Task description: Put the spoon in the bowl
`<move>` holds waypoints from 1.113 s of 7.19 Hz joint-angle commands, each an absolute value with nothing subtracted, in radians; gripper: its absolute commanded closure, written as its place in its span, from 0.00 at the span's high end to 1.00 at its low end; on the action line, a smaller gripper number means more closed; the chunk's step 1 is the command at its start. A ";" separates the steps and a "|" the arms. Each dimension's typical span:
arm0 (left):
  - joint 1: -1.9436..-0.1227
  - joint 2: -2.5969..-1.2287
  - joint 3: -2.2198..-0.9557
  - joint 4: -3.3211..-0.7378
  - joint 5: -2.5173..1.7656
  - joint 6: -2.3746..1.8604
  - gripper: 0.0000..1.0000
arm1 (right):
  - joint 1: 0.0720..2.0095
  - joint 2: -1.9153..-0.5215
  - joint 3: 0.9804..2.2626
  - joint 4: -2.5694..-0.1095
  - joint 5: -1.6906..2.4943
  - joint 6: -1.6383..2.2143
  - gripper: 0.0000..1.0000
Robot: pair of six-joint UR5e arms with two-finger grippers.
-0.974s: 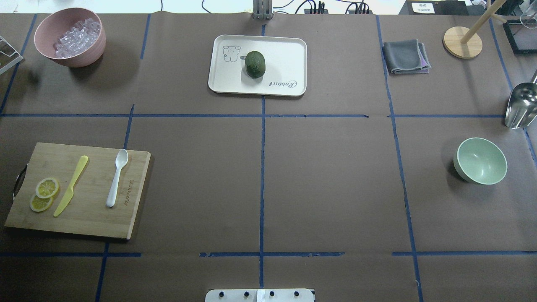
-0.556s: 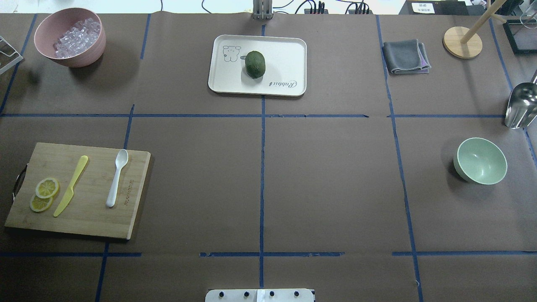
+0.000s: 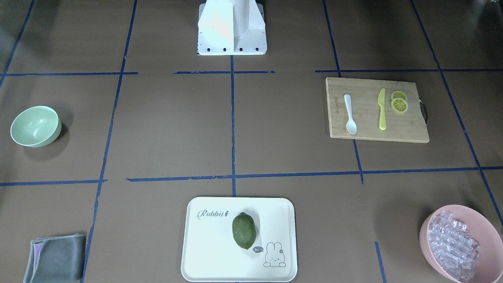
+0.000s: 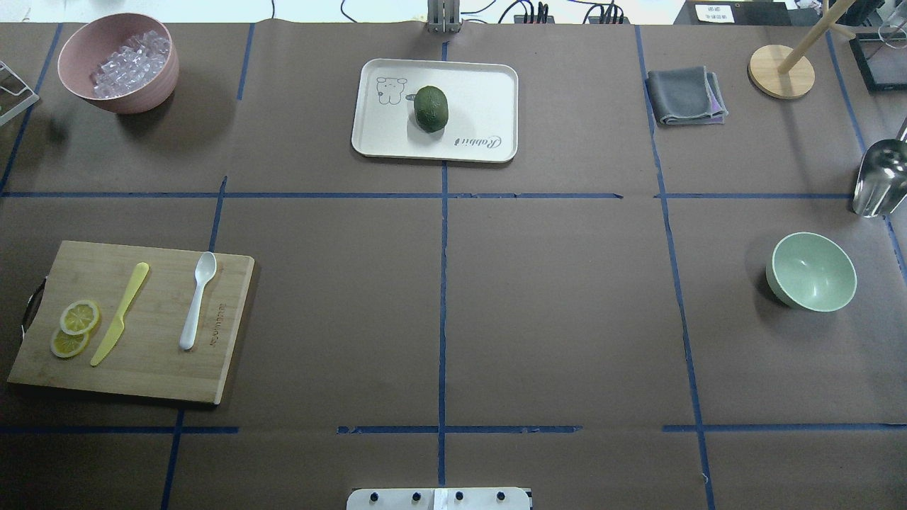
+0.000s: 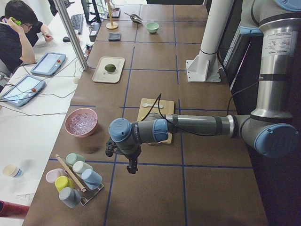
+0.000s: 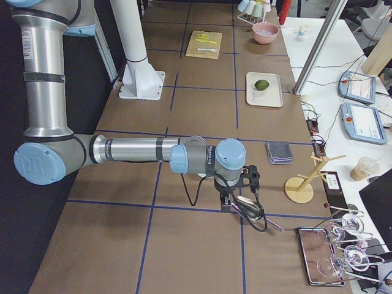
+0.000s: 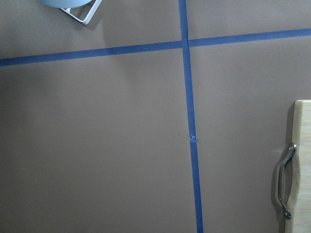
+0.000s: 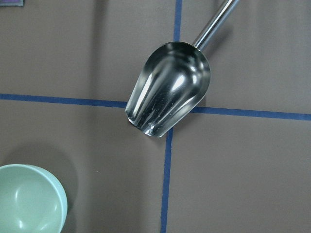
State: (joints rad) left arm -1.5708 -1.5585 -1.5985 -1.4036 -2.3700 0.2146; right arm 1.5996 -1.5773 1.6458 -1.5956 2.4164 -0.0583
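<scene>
The white spoon point(image 4: 197, 301) lies on a wooden cutting board point(image 4: 142, 354) at the table's left, scoop pointing away from the robot; it also shows in the front view point(image 3: 349, 114). The mint-green bowl point(image 4: 811, 271) stands empty at the far right and shows in the right wrist view point(image 8: 26, 201). Neither arm shows in the overhead view. My left gripper point(image 5: 131, 165) hangs beyond the board's left end. My right gripper point(image 6: 236, 201) hangs over a metal scoop near the bowl. Both are open.
A yellow knife point(image 4: 119, 315) and lemon slices point(image 4: 74, 327) share the board. A pink bowl of ice cubes point(image 4: 117, 60), a tray point(image 4: 482, 92) with an avocado point(image 4: 431, 108), a grey cloth point(image 4: 686, 95), a wooden stand point(image 4: 781, 71) and the metal scoop point(image 4: 879, 180) lie around.
</scene>
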 commanded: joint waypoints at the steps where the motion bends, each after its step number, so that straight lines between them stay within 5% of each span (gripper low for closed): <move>1: -1.571 -1.559 -1.600 -1.404 -2.370 0.209 1.00 | 1.580 -1.566 1.655 -1.592 2.453 -0.057 1.00; 4: -1.571 -1.562 -1.597 -1.404 -2.372 0.210 1.00 | 1.559 -1.581 1.657 -1.559 2.576 0.094 1.00; 8: -1.571 -1.562 -1.603 -1.405 -2.372 0.210 1.00 | 1.375 -1.698 1.695 -1.105 2.413 0.564 1.00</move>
